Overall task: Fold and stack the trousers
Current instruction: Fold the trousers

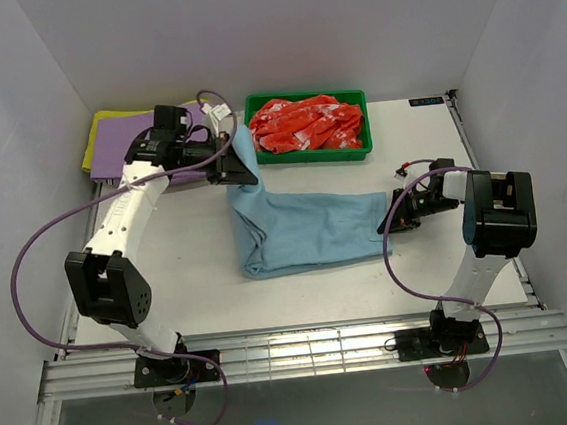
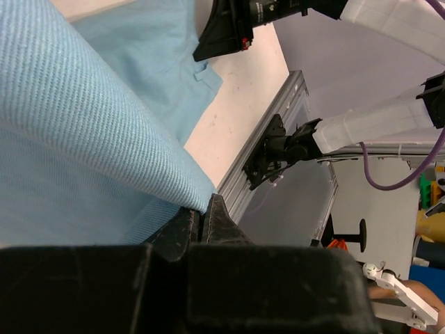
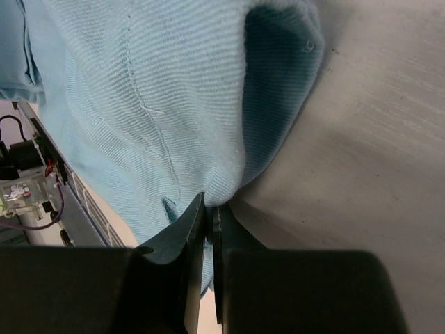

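The light sky-blue trousers (image 1: 305, 230) lie on the white table in an L shape, one part running back-left and one running right. My left gripper (image 1: 240, 168) is shut on the back-left end of the cloth and holds it lifted; the left wrist view shows the cloth (image 2: 90, 139) pinched between the jaws of the left gripper (image 2: 203, 216). My right gripper (image 1: 393, 218) is shut on the right end of the trousers, low at the table. In the right wrist view the cloth (image 3: 153, 97) bunches into the closed right gripper (image 3: 208, 209).
A green bin (image 1: 310, 156) holding red-and-white patterned cloth (image 1: 305, 123) stands at the back centre. A purple folded garment (image 1: 121, 138) on a yellow sheet lies at the back left, under my left arm. The table's metal front rail (image 1: 297, 357) runs along the near edge.
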Available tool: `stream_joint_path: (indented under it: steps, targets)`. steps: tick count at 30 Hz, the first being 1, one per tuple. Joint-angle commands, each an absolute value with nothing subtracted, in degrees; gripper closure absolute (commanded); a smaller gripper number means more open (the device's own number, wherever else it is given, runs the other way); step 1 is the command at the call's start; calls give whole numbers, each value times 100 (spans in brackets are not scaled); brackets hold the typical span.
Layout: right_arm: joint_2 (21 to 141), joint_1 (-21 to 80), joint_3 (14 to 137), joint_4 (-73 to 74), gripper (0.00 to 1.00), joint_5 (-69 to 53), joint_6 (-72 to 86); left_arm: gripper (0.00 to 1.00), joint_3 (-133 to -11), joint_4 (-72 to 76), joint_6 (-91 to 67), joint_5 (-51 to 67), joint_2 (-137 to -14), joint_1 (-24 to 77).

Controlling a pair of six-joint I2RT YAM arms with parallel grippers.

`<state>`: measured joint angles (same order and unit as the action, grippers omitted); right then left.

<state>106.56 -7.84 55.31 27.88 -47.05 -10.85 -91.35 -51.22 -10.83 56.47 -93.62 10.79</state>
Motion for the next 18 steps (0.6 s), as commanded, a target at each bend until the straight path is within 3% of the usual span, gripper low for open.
stream_joint_path:
  steps: [1,8,18]
  targets:
    - [10600,-712,5449,2663,92,-4799,-1028,100,-9167,-4140,-2021,5389,-9316,1738]
    - [10573,-703,5432,2689,92,-4816,-1028,100,-9482,-4017,-2303,4316,-10141,3092]
    - [10459,-703,5388,2663,92,-4834,-1011,100,-9940,-3253,-2891,3657,-11152,3919]
